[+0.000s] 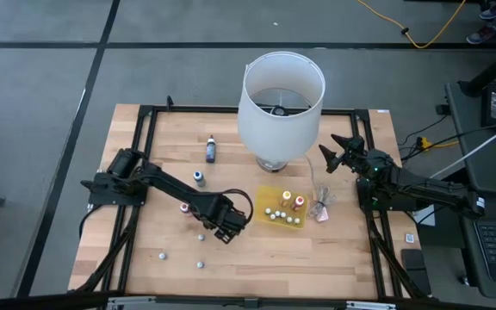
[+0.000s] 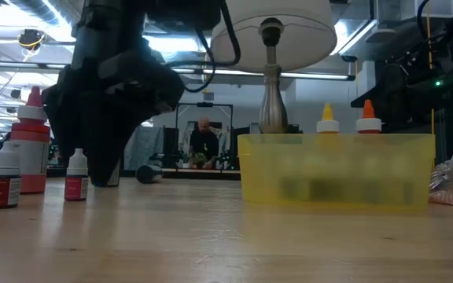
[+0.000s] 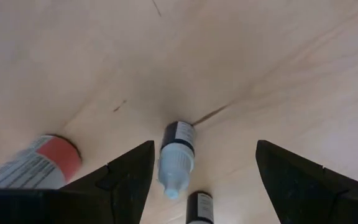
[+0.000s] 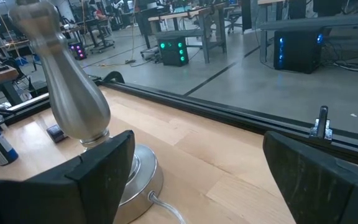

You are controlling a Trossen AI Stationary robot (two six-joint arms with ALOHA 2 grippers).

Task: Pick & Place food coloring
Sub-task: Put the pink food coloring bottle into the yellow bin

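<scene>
— Wooden table (image 1: 343, 258): what sits at its left?
— Loose food coloring bottles (image 1: 199, 178); the left end effector (image 1: 228, 226), fingers apart, hangs over one standing upright (image 3: 177, 155).
— And rightward?
— More bottles stand in the yellow tray (image 1: 265, 195), beside the lamp (image 1: 281, 103). The right end effector (image 1: 332, 151) waits, spread open.

— Where do the items sit on the worktop (image 1: 334, 258)?
— The lamp (image 1: 280, 108) stands at rear centre. The tray (image 1: 281, 208) lies just in front of it, with several bottles (image 1: 286, 203) inside. The wrapper (image 1: 321, 207) lies just right of the tray.
— And the tools?
— The left tool (image 1: 228, 226), fingers apart, is just left of the tray, over a standing bottle (image 3: 177, 155). More bottles (image 1: 205, 159) stand or lie apart across the left half. The right tool (image 1: 332, 152), fingers apart, is right of the lamp base.
</scene>
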